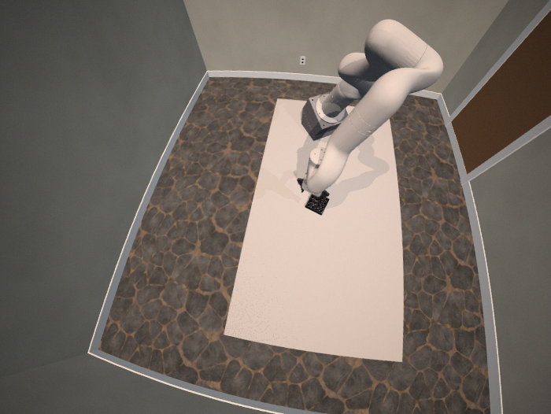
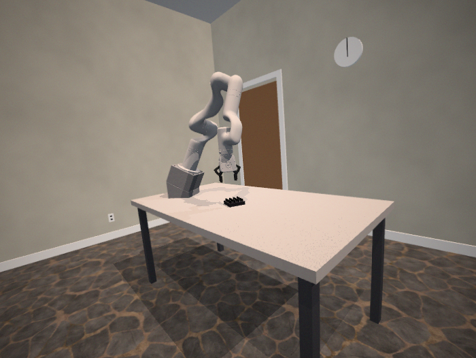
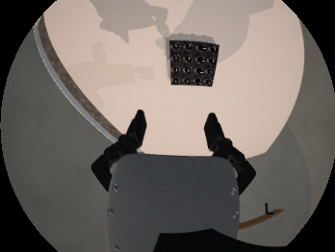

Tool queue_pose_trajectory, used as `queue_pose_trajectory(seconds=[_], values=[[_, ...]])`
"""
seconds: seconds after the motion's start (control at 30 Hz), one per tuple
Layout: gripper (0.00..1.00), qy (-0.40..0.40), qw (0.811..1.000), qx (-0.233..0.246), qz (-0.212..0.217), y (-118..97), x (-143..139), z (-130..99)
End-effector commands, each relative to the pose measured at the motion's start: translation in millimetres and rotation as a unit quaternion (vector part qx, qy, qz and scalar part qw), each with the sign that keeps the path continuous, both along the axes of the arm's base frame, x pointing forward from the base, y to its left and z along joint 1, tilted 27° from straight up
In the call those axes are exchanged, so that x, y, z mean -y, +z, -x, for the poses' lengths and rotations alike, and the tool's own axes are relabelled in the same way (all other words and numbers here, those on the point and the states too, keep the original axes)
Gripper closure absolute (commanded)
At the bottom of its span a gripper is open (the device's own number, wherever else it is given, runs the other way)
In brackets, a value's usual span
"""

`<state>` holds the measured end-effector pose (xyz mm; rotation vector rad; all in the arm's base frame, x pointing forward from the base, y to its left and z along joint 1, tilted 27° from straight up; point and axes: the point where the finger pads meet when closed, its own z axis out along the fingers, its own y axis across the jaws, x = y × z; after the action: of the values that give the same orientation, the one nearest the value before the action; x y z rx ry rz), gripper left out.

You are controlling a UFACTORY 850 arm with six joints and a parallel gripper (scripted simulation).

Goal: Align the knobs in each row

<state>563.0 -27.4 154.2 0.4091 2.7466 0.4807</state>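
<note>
On the counter (image 1: 320,275) (image 2: 269,215) (image 3: 96,48), in the half nearer the arm's base (image 1: 312,122) (image 2: 184,184), stands the sixteen-knob box (image 1: 316,205) (image 2: 232,203) (image 3: 193,63), black, low and level, its knobs in four rows of four. It looks small and rather light, with a hard, rigid shell, so a careless sideways push would probably slide it across the smooth top. The knobs seem stiff little plastic posts, narrow and perhaps slippery, standing close together. The place to take hold is a single knob's side, with both fingertips straddling it evenly and coming straight down; a light pinch and a twist about its own axis should do. Too wide an opening among the knobs could nudge a neighbour off its mark, and pressing hard could drag the box.

Above the box's level and apart from it, the claw (image 2: 228,177) (image 3: 175,118) stands wide open with nothing between its fingers. In the wrist view the box lies beyond the fingertips, towards the top.

As for writing, the white marks around the knobs show, but the printed names are too small to read, and I cannot tell which side has the socket. No brand can be read on the arm (image 1: 379,100) (image 2: 232,96). The wall clock (image 2: 348,52) shows no readable numerals.
</note>
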Motion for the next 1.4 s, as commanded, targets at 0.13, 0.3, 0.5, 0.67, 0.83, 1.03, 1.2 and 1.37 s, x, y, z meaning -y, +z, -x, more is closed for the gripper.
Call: queue_pose_trajectory(seconds=[0.13, 0.3, 0.5, 0.67, 0.83, 1.03, 1.2, 1.37], values=[[0.00, 0.001, 1.000, -0.004, 0.000, 26.8, 8.0, 9.8], [0.00, 0.001, 1.000, -0.004, 0.000, 27.6, 8.2, 10.2], [0.00, 0.001, 1.000, -0.004, 0.000, 27.6, 8.2, 10.2], [0.00, 0.001, 1.000, -0.004, 0.000, 27.6, 8.2, 10.2], [0.00, 0.001, 1.000, -0.004, 0.000, 27.6, 8.2, 10.2], [0.00, 0.001, 1.000, -0.004, 0.000, 27.6, 8.2, 10.2], [0.00, 0.001, 1.000, -0.004, 0.000, 27.6, 8.2, 10.2], [0.00, 0.001, 1.000, -0.004, 0.000, 27.6, 8.2, 10.2]])
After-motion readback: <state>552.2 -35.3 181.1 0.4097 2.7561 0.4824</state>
